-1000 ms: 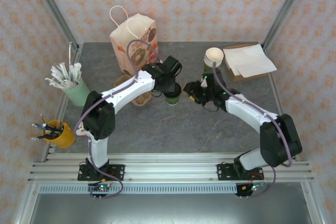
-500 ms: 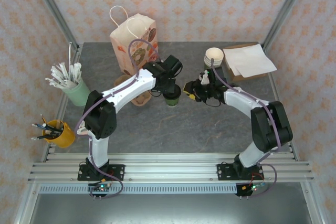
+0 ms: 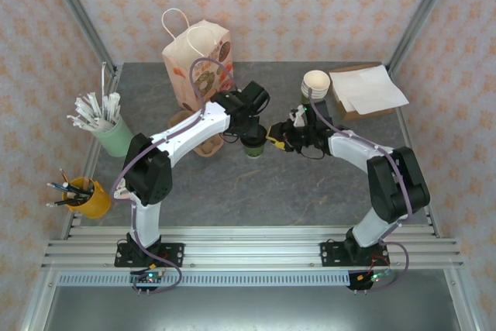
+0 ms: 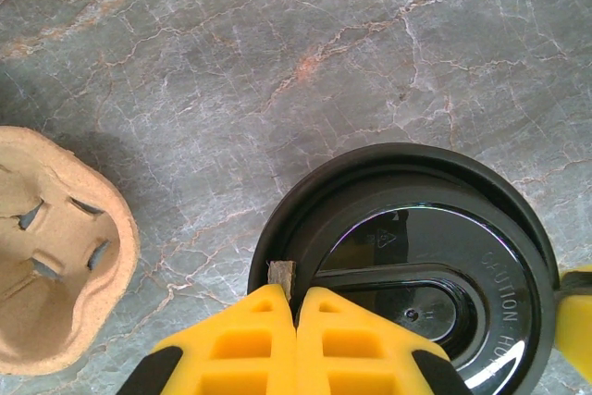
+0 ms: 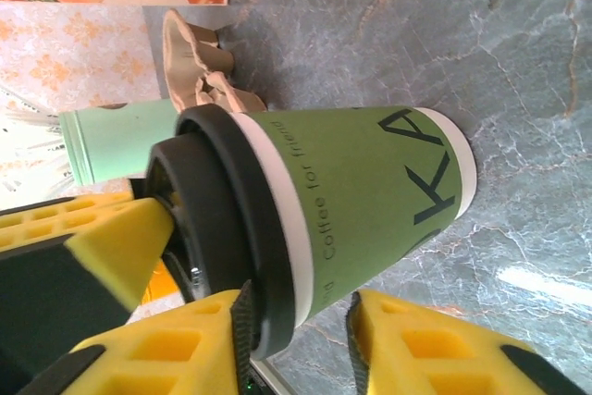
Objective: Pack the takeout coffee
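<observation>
two arms reach from the near edge of the table [image 3: 271, 199] to its middle, where the takeout coffee cup [image 5: 370, 182] stands upright with the black lid [image 4: 416, 256] on top. the left end effector [image 4: 296, 298] is closed, empty, its yellow tips together and set down on the lid close to the rim rather than at the centre. the right end effector [image 5: 301, 312] comes at the cup from the side with jaws part open, the lid's rim lying in the gap between them; whether either pad touches cannot be told. just beside the cup toward the left edge lies the cardboard carrier [image 4: 55, 247], and beyond it, at the far edge, stands the paper bag [image 3: 198, 56].

the main risk, as i judge it, is the off-centre press: a push at the rim could seat the lid crooked or tip the cup toward the carrier. a hard squeeze from the right jaws could dent the paper wall or pop the lid loose. either fault would spill later, once the cup goes into the bag.
</observation>
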`<state>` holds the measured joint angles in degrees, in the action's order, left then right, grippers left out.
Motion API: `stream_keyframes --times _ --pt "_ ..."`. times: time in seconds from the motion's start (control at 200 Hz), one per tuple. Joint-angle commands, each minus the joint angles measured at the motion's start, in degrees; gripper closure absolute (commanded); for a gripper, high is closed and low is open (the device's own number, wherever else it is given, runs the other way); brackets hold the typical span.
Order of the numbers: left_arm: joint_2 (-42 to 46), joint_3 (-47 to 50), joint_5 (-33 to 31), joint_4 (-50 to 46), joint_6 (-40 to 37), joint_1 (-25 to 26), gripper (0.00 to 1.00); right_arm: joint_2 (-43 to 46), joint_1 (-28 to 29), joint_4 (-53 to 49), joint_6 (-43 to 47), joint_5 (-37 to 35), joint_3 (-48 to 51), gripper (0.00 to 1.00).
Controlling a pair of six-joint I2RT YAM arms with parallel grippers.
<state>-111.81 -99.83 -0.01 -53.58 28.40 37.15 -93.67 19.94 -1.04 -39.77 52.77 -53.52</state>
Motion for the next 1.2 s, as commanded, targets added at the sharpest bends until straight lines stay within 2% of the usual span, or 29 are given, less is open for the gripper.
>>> stream_keyframes --times 0.0,0.215,0.385,0.56,0.691,0.851,0.931,1.066,1.196 --pt "-3.1 0.9 2.0 -5.4 -0.7 0.6 1.00 -2.5 1.1 0.4 0.0 -1.5 1.5 0.68" --pt "-4.4 3.7 3.2 -3.6 -0.8 0.7 1.00 -5.4 3.6 -6.2 -0.8 -10.5 5.0 0.79" --pt "-4.4 14.1 5.2 2.1 0.0 0.8 1.00 -8.4 5.7 -12.0 0.9 -17.4 9.8 0.82" --pt "-3.5 23.3 6.2 6.4 0.5 0.8 1.00 -12.8 5.7 -10.4 1.0 -18.0 15.8 0.84" --pt "-2.2 18.8 2.9 2.3 -3.4 0.7 1.00 -5.6 5.6 -11.0 0.4 -14.7 11.1 0.80" --pt "-0.2 8.4 0.0 -2.9 -11.5 -0.2 1.00 3.2 2.8 -12.5 1.5 -8.7 -5.7 0.71" --pt "-0.6 3.4 0.4 -5.6 -15.0 -0.4 1.00 2.9 0.7 -13.9 3.9 -5.3 -12.5 0.68" --pt "-0.8 -0.5 3.2 -7.3 -19.5 -0.3 1.00 -1.1 -1.6 -13.7 6.0 0.1 -16.3 0.67" --pt "-1.3 -1.2 4.6 -7.0 -21.0 -0.3 1.00 -5.2 -1.8 -13.1 6.3 0.7 -18.1 0.67"
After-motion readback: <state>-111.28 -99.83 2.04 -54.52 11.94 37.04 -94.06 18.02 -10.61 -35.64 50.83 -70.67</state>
